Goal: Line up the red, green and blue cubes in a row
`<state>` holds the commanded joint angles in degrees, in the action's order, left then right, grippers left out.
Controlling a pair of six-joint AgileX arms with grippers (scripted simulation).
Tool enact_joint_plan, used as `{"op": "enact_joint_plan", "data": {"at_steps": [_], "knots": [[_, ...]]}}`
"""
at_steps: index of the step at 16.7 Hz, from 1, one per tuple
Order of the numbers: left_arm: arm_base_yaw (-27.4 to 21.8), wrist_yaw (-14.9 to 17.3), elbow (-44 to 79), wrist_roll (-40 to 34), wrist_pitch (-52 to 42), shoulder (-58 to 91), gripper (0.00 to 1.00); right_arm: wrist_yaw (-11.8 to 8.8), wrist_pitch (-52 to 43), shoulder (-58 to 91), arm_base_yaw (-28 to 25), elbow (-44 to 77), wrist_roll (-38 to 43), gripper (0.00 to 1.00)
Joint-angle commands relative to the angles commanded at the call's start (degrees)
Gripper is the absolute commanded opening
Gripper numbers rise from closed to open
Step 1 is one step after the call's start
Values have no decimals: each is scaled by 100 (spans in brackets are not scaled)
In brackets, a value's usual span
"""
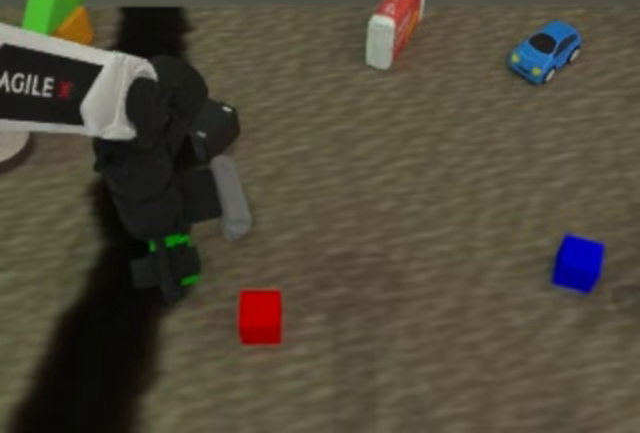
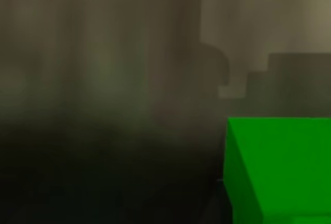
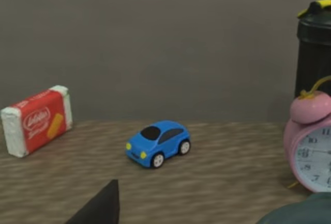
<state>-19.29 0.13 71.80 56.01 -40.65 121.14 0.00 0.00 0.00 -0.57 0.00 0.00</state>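
- Green cube [image 2: 279, 172] sits in the left gripper [image 1: 172, 263]; the jaws are clamped on it, above the desk [image 1: 420, 253] at front left. Top view shows only green slivers between the fingers; left wrist view shows the cube close up.
- Red cube [image 1: 260, 315] lies on the desk just right of that gripper, slightly nearer the front, apart from it.
- Blue cube [image 1: 579, 262] lies well apart, near the right edge.
- Back edge: red-and-white biscuit pack [image 1: 396, 18] at centre, blue toy car [image 1: 545, 51] to its right, green wedge block [image 1: 52, 5] with an orange piece [image 1: 76, 25] at far left.
- Right wrist view also shows a pink alarm clock [image 3: 310, 144] and a black bin [image 3: 313, 48].
- Right gripper: only a dark tip [image 3: 101, 208] shows in its wrist view; can't tell jaw state.
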Motion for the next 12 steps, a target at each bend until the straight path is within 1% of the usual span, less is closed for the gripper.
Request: {"op": "enact_joint_plan", "data": {"at_steps": [3,9,12], "knots": [[4,38,74,-39,-192,-156,0,0,0,0,0,0,0,100],[86,34,622,-50,-1310,-675,0,0,0,0,0,0,0,100],[106,32,732,-61,-1513,-807,0,0,0,0,0,0,0,100]]}}
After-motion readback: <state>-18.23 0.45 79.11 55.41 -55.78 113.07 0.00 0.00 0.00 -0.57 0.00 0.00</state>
